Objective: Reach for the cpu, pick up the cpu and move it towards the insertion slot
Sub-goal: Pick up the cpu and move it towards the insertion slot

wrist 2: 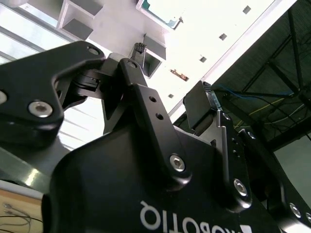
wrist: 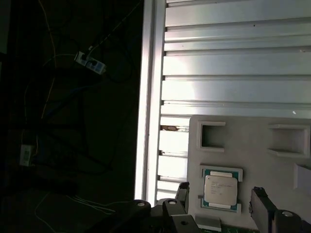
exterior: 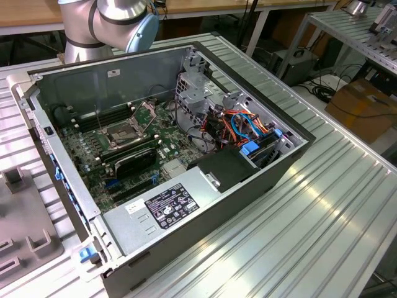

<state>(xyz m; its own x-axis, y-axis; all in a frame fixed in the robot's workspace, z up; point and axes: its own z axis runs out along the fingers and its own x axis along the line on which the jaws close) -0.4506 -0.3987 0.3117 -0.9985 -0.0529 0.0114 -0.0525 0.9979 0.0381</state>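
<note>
Small white print is being carried by a black label (exterior: pixel 172 209) on the power supply (exterior: pixel 124 226) in the exterior view, and it is too fine to be made out. A white sticker (exterior: pixel 113 73) is being shown on the case wall (exterior: pixel 130 90), equally unreadable. White lettering (wrist 2: pixel 189 221) is being displayed upside down on the body of the hand (wrist 2: pixel 172 70). Faint printed lines are being borne by the cpu (wrist: pixel 221 190).

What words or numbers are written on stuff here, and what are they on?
Label on the power supply: too small to read.
Print on the cpu: too small to read.
White letters on the gripper body: upside down, cut off at the edge.
Nothing reads whole.
</note>
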